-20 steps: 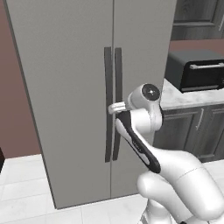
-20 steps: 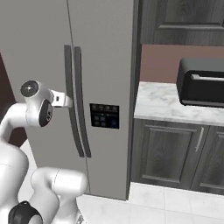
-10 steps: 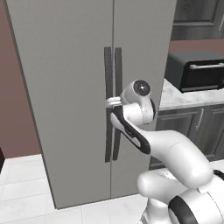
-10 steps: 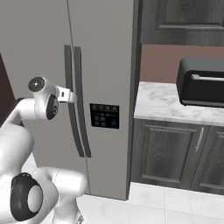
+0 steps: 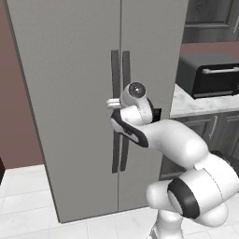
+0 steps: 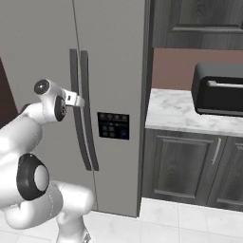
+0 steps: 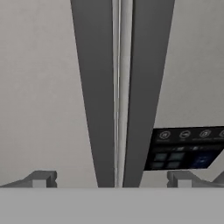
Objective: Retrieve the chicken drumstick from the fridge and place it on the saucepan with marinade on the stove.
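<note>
**Fridge still shut; fingers poised wide at the door handles**

The fridge (image 5: 93, 102) is seen as a tall light-grey two-door unit with both doors closed. A dark control panel (image 6: 113, 126) is set into the right door. To the right of the fridge, a marbled counter (image 6: 175, 111) over dark cabinets (image 6: 190, 163) carries a black toaster oven (image 6: 220, 90).

The chicken drumstick cannot be located; it is judged to lie behind the closed doors. The saucepan and the stove are likewise not to be made out from this position.

Two long dark vertical handles, the left handle (image 7: 94, 96) and the right handle (image 7: 146, 87), run side by side along the centre seam. The gripper (image 7: 111, 179) is held tilted downward, right up at these handles at mid height. In the hand view its fingers (image 7: 41, 178) stand wide apart, with both handles between them and nothing clamped.

The step in hand is judged to be the opening of the fridge. The next move is expected to call for one handle alone to be taken, so a sideways shift would be needed before the fingers are brought together and the door is drawn outward.
</note>
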You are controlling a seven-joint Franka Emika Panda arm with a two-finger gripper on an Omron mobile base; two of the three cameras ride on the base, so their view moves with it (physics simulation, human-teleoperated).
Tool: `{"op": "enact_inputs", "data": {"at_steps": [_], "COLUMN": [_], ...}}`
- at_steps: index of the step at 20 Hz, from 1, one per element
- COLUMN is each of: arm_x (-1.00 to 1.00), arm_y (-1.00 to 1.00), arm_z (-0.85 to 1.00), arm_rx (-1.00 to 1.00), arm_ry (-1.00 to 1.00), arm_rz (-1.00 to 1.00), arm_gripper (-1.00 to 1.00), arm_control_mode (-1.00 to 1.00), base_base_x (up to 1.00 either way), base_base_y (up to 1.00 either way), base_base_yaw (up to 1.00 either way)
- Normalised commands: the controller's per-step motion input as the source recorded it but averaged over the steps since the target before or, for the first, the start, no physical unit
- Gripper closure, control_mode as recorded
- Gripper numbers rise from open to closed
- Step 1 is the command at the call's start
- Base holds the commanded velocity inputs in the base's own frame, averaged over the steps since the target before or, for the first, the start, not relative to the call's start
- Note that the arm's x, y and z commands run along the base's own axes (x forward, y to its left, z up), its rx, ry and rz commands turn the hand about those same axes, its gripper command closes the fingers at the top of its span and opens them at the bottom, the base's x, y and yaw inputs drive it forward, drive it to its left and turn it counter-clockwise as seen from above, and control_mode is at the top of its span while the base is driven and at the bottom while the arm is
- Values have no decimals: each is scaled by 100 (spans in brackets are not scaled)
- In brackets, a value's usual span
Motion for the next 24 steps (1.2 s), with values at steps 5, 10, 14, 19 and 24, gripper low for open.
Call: {"op": "enact_inputs", "data": {"at_steps": [5,10,14,19,24], "arm_x": [46,38,16,34,18], "arm_y": [6,4,0,0,0], "arm_z": [-11,-12,-6,-6,0], "arm_rx": [0,0,0,0,0], "arm_ry": [1,5,8,2,0], "arm_rz": [-5,-3,0,-1,-1], "arm_gripper": [-100,-100,-100,-100,-100], "arm_control_mode": [-100,-100,-100,-100,-100], "base_base_x": [0,0,0,0,0], "base_base_y": [0,0,0,0,0], "base_base_yaw": [0,0,0,0,0]}}
